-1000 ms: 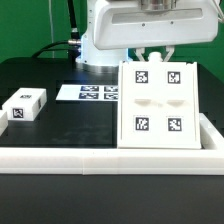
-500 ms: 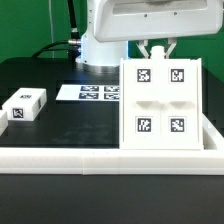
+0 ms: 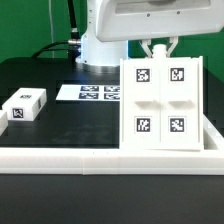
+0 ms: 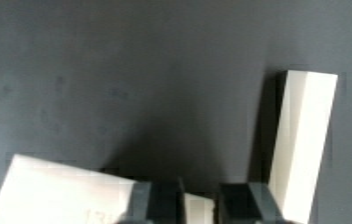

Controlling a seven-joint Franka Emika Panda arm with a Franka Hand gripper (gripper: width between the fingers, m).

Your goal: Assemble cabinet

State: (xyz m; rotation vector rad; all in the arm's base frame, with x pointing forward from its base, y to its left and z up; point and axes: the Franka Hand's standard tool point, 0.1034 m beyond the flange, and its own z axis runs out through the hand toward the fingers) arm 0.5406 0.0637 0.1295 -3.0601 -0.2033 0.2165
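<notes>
The cabinet (image 3: 163, 105) is a large white box that leans back at the exterior view's right, its tagged front facing the camera with four tags on it. My gripper (image 3: 157, 50) is directly above it, fingers down on its top edge. In the wrist view the gripper (image 4: 203, 206) has a thin white wall of the cabinet (image 4: 198, 208) between its two dark fingers (image 4: 162, 202), which press on it. A small tagged white drawer block (image 3: 25, 105) lies apart at the exterior view's left.
The marker board (image 3: 90, 92) lies flat behind the middle of the dark table. A long white border rail (image 3: 90, 160) runs along the front and turns up the exterior view's right side (image 3: 214, 135). In the wrist view a long white bar (image 4: 299, 140) lies beside the gripper.
The cabinet has tipped a little more upright, so its front now shows a vertical seam between its two protruding handles. The gripper has shifted slightly with it.
</notes>
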